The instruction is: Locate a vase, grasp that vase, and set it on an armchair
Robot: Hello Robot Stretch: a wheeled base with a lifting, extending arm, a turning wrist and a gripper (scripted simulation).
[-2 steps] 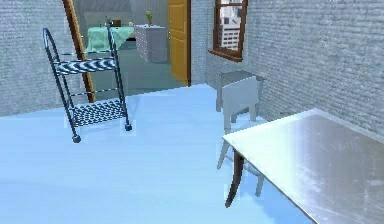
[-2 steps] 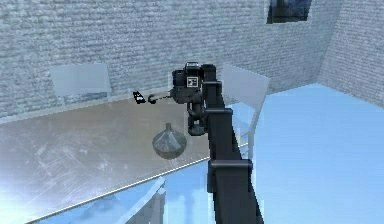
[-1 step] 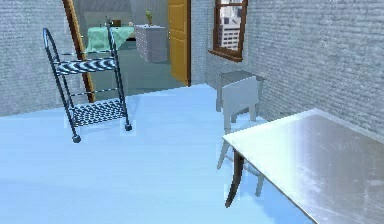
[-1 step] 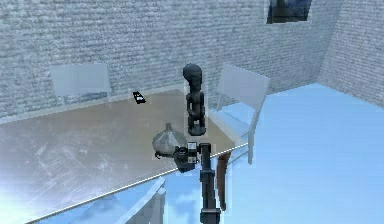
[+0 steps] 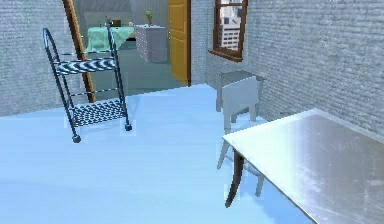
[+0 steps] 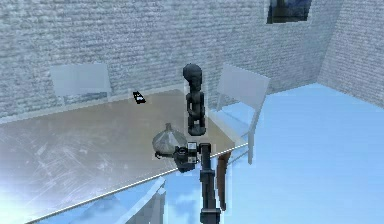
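One grey flared vessel (image 6: 166, 136), vase-like, shows against the metal table (image 6: 70, 150) at seven o'clock from a dark statue (image 6: 193, 95). The gripper (image 6: 176, 153) is right by it, at its five o'clock. I cannot tell how its fingers are set or whether it holds anything.

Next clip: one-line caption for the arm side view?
Arm at a table, hand near a grey vessel, dark statue beside it, two grey chairs behind.
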